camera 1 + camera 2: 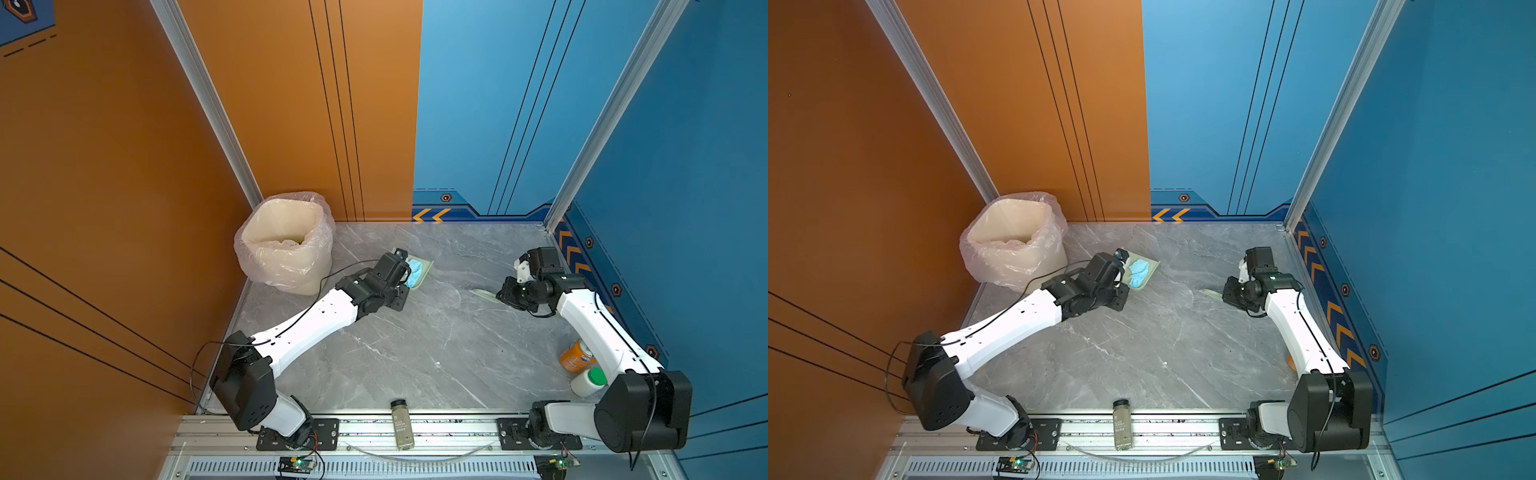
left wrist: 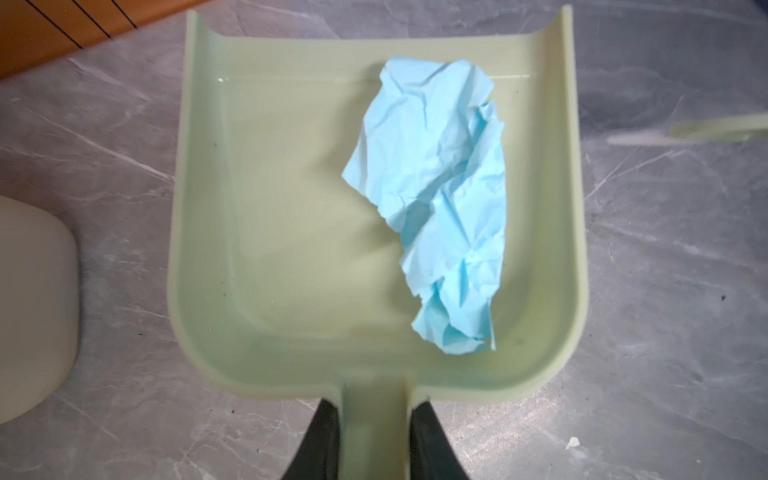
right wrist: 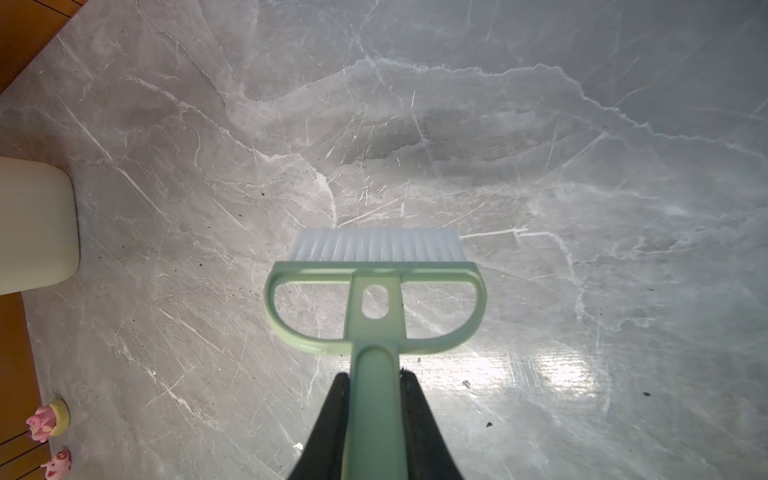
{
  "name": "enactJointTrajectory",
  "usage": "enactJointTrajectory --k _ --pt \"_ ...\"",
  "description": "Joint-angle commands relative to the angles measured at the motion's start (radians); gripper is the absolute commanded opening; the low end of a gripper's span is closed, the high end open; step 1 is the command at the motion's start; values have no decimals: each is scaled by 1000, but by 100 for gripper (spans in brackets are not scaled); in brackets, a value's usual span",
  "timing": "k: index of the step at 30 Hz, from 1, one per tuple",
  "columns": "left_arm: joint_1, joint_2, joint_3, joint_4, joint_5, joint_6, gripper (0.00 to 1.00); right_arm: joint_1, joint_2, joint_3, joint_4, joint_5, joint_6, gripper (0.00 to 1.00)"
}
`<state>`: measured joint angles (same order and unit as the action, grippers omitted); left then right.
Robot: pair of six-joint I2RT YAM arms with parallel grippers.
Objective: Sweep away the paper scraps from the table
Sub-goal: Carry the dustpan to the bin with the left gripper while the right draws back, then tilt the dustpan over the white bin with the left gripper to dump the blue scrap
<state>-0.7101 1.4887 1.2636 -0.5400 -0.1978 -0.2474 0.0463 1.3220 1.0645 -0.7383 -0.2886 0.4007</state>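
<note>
A pale green dustpan (image 2: 270, 208) is held above the grey marble table (image 1: 415, 353) beside the bin. One crumpled light blue paper scrap (image 2: 440, 199) lies inside it, also seen in both top views (image 1: 414, 276) (image 1: 1139, 272). My left gripper (image 2: 374, 405) is shut on the dustpan's handle. My right gripper (image 3: 375, 378) is shut on the handle of a pale green brush (image 3: 374, 299) with white bristles. The brush (image 1: 484, 294) hovers over bare table, well right of the dustpan. No other scraps show on the table.
A cream waste bin (image 1: 286, 245) with a plastic liner stands at the back left corner. A spice bottle (image 1: 402, 424) lies across the front rail. An orange can (image 1: 575, 357) and a white bottle (image 1: 588, 382) sit under the right arm. Two pink pig figurines (image 3: 45, 419) stand by the wall.
</note>
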Motion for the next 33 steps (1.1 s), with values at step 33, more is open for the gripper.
enactJointTrajectory --k 33 --pt "701 -38 235 122 698 -409 0 22 43 -6 30 -17 3 0"
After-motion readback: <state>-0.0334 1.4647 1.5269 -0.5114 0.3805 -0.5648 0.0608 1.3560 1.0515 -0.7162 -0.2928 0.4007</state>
